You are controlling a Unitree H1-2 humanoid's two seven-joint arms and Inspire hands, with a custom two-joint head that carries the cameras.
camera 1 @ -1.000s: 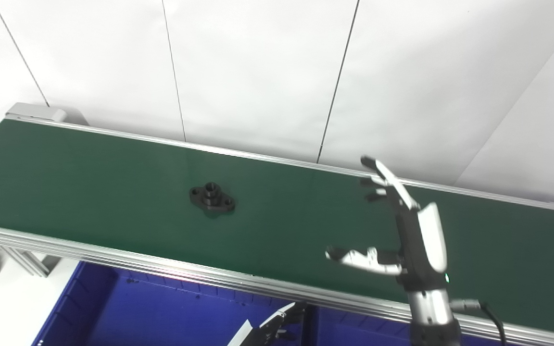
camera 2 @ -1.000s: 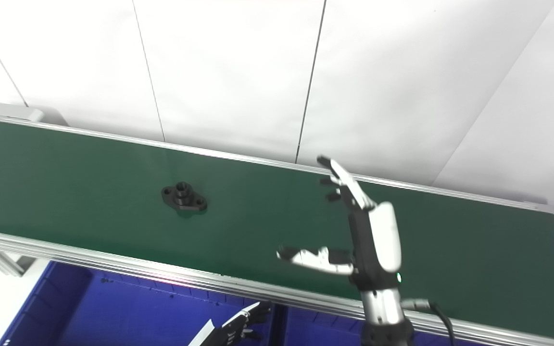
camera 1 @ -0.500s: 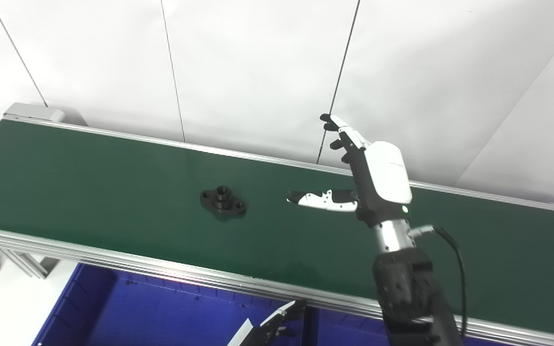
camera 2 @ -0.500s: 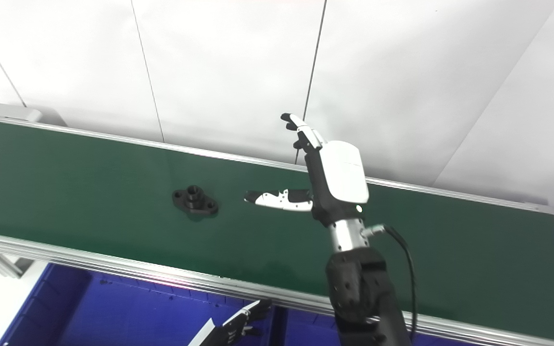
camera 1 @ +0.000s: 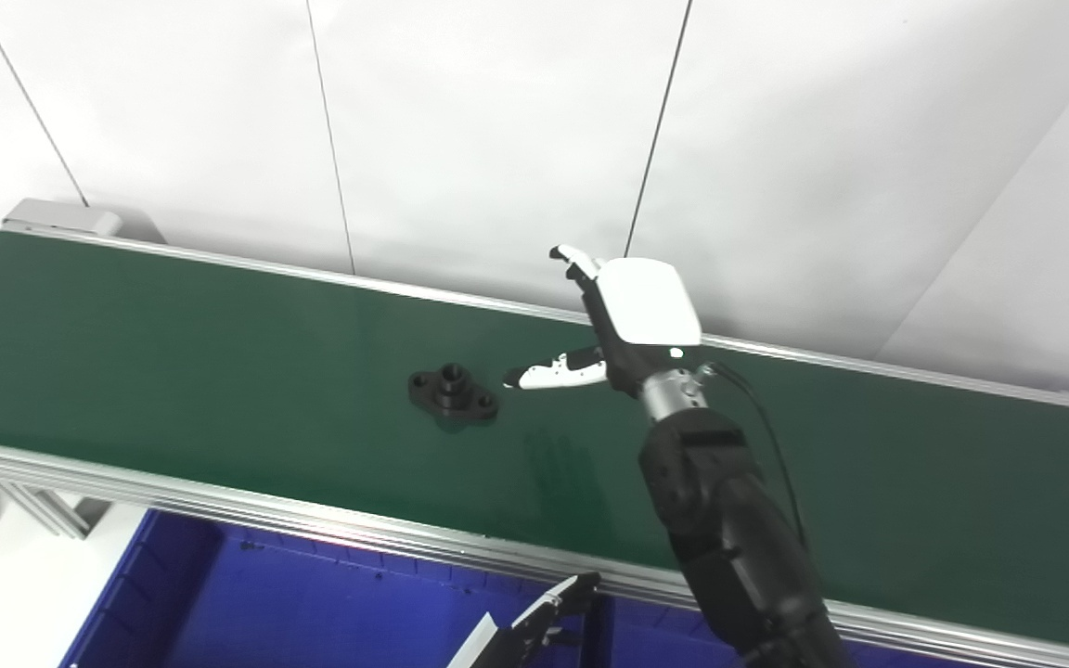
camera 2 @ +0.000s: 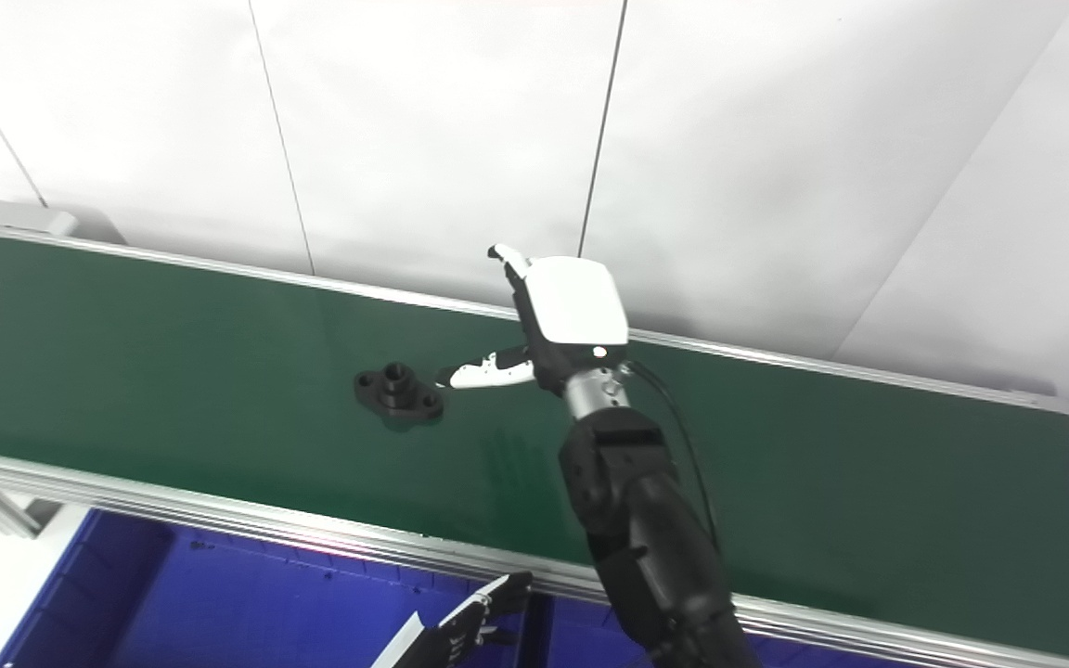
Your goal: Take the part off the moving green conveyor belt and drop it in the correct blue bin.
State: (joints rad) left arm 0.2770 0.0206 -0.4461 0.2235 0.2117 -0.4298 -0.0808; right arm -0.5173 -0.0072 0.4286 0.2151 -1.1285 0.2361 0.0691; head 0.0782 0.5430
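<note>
Dark green conveyor belt (camera 1: 173, 343) with aluminium side rails runs in front of a white panelled wall (camera 1: 497, 121); blue plastic bin (camera 1: 312, 612) sits below its near rail. Right hand (camera 1: 623, 325) extended over the belt, fingers apart, thumb pointing toward 9 o'clock, holding nothing. Left hand (camera 1: 534, 626) low at 6 o'clock; cannot tell its fingers' state. Black metal flanged part (camera 1: 453, 394), central boss and two bolt ears, lies flat on belt, just beside the thumb tip.

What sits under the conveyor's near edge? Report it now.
A blue bin lies below the belt's aluminium rail, with the left hand hovering over it. The bin's far portion is covered by the conveyor, so its contents there cannot be seen.
</note>
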